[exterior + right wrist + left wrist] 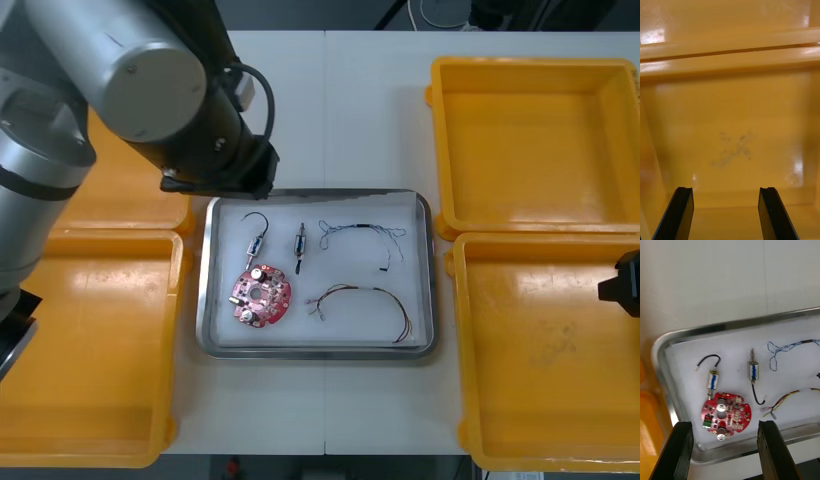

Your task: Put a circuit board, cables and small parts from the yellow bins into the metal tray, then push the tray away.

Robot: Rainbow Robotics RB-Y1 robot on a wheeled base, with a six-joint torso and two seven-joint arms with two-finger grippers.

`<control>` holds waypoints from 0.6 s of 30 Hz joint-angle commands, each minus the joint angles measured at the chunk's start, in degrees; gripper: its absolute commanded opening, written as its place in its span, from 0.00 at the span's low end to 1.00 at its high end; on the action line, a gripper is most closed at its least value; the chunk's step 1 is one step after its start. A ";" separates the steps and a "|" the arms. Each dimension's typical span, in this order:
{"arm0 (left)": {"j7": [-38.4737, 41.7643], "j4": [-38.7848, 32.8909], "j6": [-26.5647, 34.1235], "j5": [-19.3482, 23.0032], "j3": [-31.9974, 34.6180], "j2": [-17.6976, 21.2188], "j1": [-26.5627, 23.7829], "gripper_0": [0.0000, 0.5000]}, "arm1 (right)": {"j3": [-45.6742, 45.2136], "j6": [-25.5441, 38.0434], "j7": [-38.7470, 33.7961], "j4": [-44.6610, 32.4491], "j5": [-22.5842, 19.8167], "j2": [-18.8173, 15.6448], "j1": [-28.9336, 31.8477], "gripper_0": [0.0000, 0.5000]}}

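The metal tray [320, 352] lies mid-table, white inside. In it are a round red circuit board [262, 295], two small metal parts [255, 243] [300, 245] with short black leads, a blue and white cable [362, 234] and a red and yellow cable [368, 303]. My left arm [190, 120] hangs over the tray's far left corner. In the left wrist view my left gripper [725, 425] is open above the circuit board [725, 414], with nothing between its fingers. My right gripper [725, 192] is open over the bare floor of the near right yellow bin [737, 112].
Two yellow bins [535, 140] [550, 350] stand right of the tray, both bare inside. At the left, the near bin [85, 350] is bare and the far bin [130, 210] lies mostly under my left arm. My right arm's black end [622, 285] shows at the right edge.
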 commanded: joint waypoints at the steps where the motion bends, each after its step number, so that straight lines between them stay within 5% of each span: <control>1: -9.06 -4.76 0.43 1.98 6.34 6.08 2.56 1.00 | 0.93 0.15 -0.20 -0.71 -3.17 -2.67 -1.72 1.00; 10: -13.19 -6.60 0.43 3.65 15.74 11.79 10.47 1.00 | 9.37 0.15 -0.73 -0.71 -7.56 -5.83 -10.78 1.00; 18: -19.25 -6.69 0.43 3.74 24.00 15.57 17.33 1.00 | 23.26 0.15 -1.34 -0.71 -7.83 -5.30 -22.99 1.00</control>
